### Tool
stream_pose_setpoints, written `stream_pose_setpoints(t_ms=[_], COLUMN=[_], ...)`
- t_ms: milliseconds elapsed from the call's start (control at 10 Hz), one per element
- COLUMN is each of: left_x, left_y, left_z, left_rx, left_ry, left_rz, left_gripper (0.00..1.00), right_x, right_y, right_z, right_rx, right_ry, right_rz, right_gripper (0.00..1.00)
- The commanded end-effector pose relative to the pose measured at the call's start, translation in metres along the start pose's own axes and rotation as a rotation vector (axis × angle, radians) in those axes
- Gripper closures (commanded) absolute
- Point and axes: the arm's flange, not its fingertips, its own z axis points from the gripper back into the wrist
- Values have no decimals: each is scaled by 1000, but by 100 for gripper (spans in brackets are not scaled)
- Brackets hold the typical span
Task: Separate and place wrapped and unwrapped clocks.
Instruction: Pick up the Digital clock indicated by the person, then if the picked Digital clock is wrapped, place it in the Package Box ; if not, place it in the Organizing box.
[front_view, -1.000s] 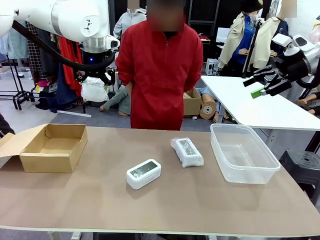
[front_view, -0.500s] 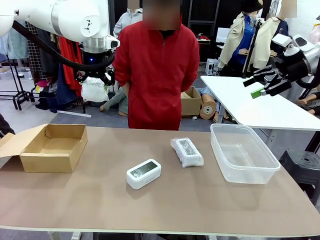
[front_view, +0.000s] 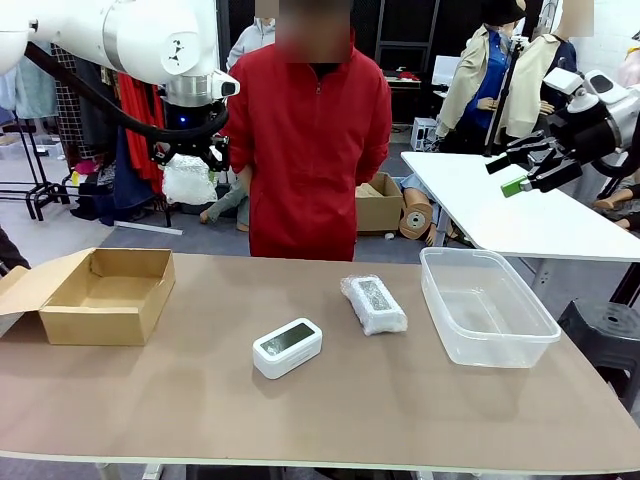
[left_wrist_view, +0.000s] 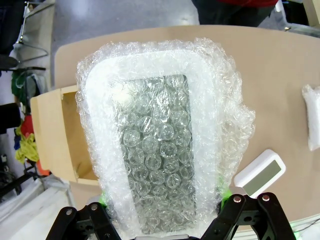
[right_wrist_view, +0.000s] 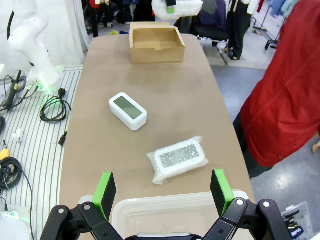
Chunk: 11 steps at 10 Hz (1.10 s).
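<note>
Left gripper (front_view: 190, 157) clamps one bubble-wrapped clock (left_wrist_view: 160, 145) up in the air (well off the table (front_view: 150, 400)). Right gripper (right_wrist_view: 162, 186) hangs wide open, empty. Second wrapped clock (front_view: 373, 303) lies between bare white clock (front_view: 287, 346) and clear tub (front_view: 487, 342).

Wrapped clocks (left_wrist_view: 160, 145) (front_view: 373, 303): likely two; bare clock (front_view: 287, 346), box (front_view: 92, 325), tub (front_view: 505, 346): one each.

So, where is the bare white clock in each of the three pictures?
Front view: white clock in the lower middle.
Left wrist view: clock lower right, beside the wrapped clock.
Right wrist view: clock left of centre.
Shared landmark: the open cardboard box.
</note>
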Motion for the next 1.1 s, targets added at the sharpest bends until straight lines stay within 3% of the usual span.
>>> stream_pose_setpoints(t_ms=[0,400,700,1000], left_x=[0,-8,-26,-28], left_y=[0,16,44,47], left_z=[0,27,24,13], left_rx=[0,-48,-74,-95], left_ry=[0,38,14,15], left_rz=[0,-96,-85,-79], left_gripper=[100,100,100,100], right_x=[2,2,2,2], right_y=[1,1,1,1], right_z=[0,0,0,0], right_rx=[0,0,0,0], right_ry=[-3,-3,-3,-3], right_rz=[4,4,4,4], right_gripper=[0,0,0,0])
